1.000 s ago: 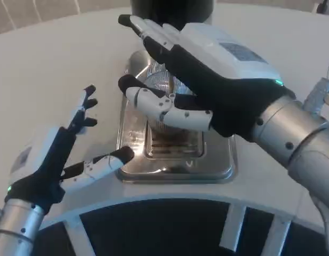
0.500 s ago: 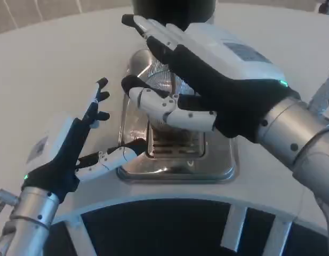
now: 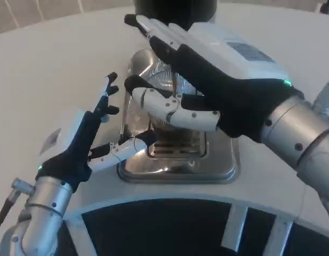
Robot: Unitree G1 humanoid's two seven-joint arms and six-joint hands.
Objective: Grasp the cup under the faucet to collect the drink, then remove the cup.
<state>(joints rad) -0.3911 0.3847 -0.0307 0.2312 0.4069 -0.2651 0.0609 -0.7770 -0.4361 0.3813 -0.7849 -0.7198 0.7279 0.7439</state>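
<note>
A clear ribbed cup (image 3: 162, 81) stands on the steel drip tray (image 3: 220, 165) under the black dispenser (image 3: 175, 9). My right hand (image 3: 217, 80) reaches in above it from the right, its thumb and straight fingers (image 3: 153, 32) apart. The cup sits below them and is mostly hidden, so I cannot tell whether they press on it. My left hand (image 3: 81, 141) is at the tray's left edge, fingers spread and pointing up. Its thumb tip is past the rim, above the tray, and it holds nothing.
The white table (image 3: 57, 64) spreads to the left and behind. Its curved front edge (image 3: 169, 194) runs just below the tray, with dark floor beyond. My right forearm (image 3: 303, 144) crosses the right side.
My left hand has moved up and right toward the tray, its thumb now reaching further past the rim. The right hand has stayed above the cup almost unmoved.
</note>
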